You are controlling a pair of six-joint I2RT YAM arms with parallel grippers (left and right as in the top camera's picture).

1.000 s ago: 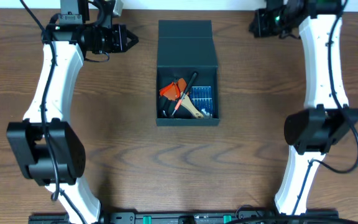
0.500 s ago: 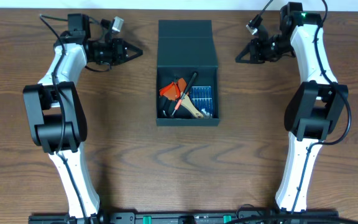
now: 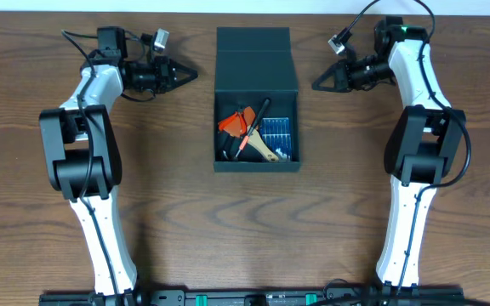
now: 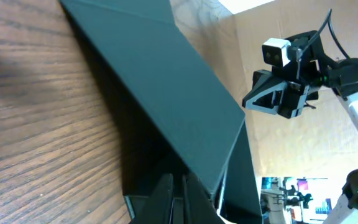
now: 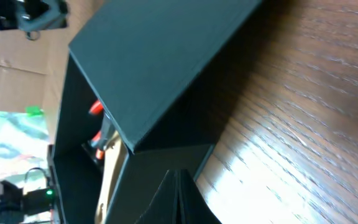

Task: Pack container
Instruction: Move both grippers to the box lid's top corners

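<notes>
The container (image 3: 256,64) is a dark teal-black square box standing at the middle back of the table, its flap lid folded open behind it, sloping down to the table. The open box holds an orange-handled tool (image 3: 235,124), a black pen-like tool (image 3: 258,115), a flat blue panel with a grid pattern and a wooden-handled tool (image 3: 264,149). My left gripper (image 3: 193,73) is shut and empty just left of the lid, pointing at it; the box fills the left wrist view (image 4: 166,99). My right gripper (image 3: 316,85) is shut and empty just right of the box, whose lid shows in the right wrist view (image 5: 160,56).
Brown wooden table (image 3: 245,221) all round the box. The white arm links run down both sides of the table, left (image 3: 79,161) and right (image 3: 419,161). A white wall edge runs along the back.
Both arms have swung down and inward toward the box. The left gripper moved right toward the lid's left edge, the right gripper moved left toward its right edge. The box's contents are unchanged.
</notes>
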